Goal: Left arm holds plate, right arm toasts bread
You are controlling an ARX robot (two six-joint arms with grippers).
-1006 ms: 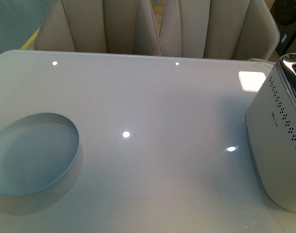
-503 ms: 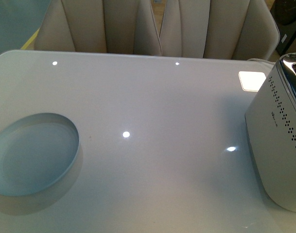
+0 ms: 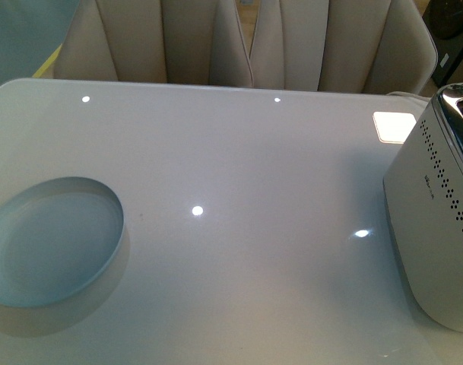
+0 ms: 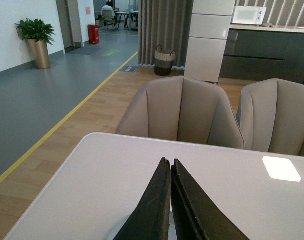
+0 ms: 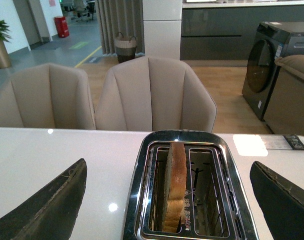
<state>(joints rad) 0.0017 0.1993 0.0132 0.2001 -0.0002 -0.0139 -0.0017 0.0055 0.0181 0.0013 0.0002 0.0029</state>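
Note:
The pale blue-white plate [image 3: 52,239] sits on the white table at the front left, with nothing on it. In the left wrist view my left gripper [image 4: 169,162] is shut, its black jaws pressed together with nothing between them, and a sliver of the plate [image 4: 114,232] shows beneath it. In the right wrist view the bread [image 5: 175,182] stands upright in one slot of the chrome toaster [image 5: 137,200]. My right gripper [image 5: 174,200] is open, its jaws spread wide on either side of the toaster, above it. Neither arm shows in the front view.
The white-sided toaster [image 3: 436,228] fills the table's right edge in the front view. Two beige chairs [image 3: 246,42] stand behind the table's far edge. A bright window reflection [image 3: 393,125] lies on the tabletop near the toaster.

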